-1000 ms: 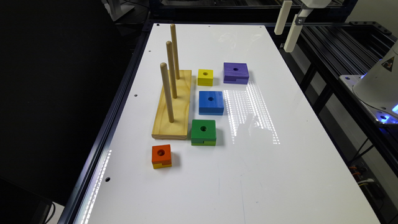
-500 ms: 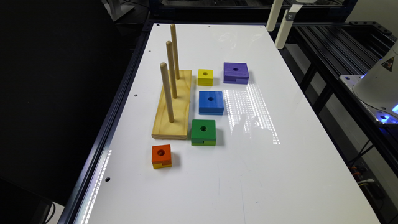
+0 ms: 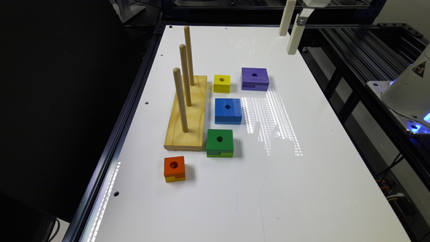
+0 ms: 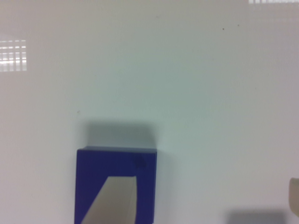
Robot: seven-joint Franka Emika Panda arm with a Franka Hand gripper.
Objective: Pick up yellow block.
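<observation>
The yellow block (image 3: 221, 83) is a small all-yellow cube with a round hole in its top. It sits on the white table (image 3: 268, 188) beside the far end of the wooden peg base (image 3: 188, 114). My gripper (image 3: 287, 43) hangs high over the table's far edge at the exterior view's right, well away from the yellow block and beyond the purple block (image 3: 255, 79). In the wrist view the gripper (image 4: 208, 186) is open with nothing between its fingers. One fingertip (image 4: 114, 200) overlaps a dark blue-purple block (image 4: 145, 196) far below.
A blue block (image 3: 228, 111), a green block (image 3: 220, 143) and a small orange-topped block (image 3: 174, 168) lie in a row alongside the base with its three upright pegs (image 3: 180, 97). The robot's white base (image 3: 408, 94) stands off the table at the right.
The gripper has moved steadily toward the exterior view's left along the far edge of the table. The blocks have not moved.
</observation>
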